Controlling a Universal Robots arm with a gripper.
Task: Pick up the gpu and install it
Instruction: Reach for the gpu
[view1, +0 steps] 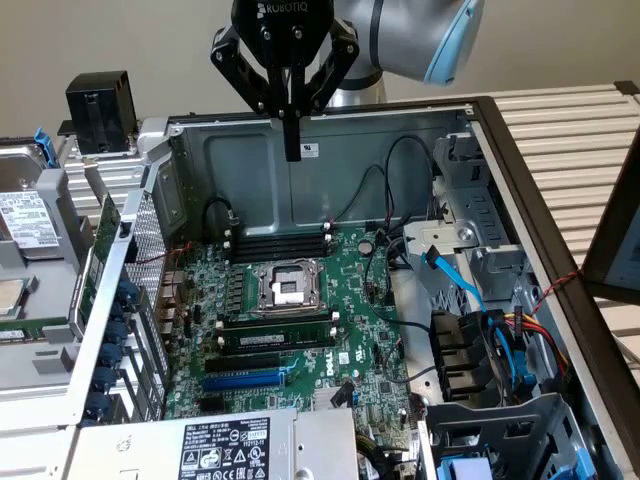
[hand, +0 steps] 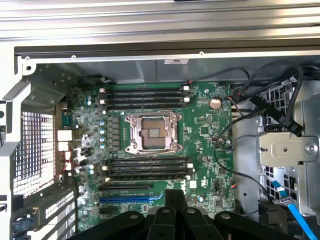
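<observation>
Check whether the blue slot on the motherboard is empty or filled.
Empty: the blue slot lies bare along its visible length, with no card seated in it.

The pincer (view1: 291, 150) is matte black, with white ROBOTIQ lettering (view1: 297, 8) across its body and angular linkage bars (view1: 232, 55) on either side. The arm (view1: 395, 40) is smooth silver-grey, its joint wearing a pale blue cap (view1: 455, 45).

green motherboard (view1: 372, 312), blue slot (view1: 243, 380), black gripper (view1: 291, 148)
</observation>
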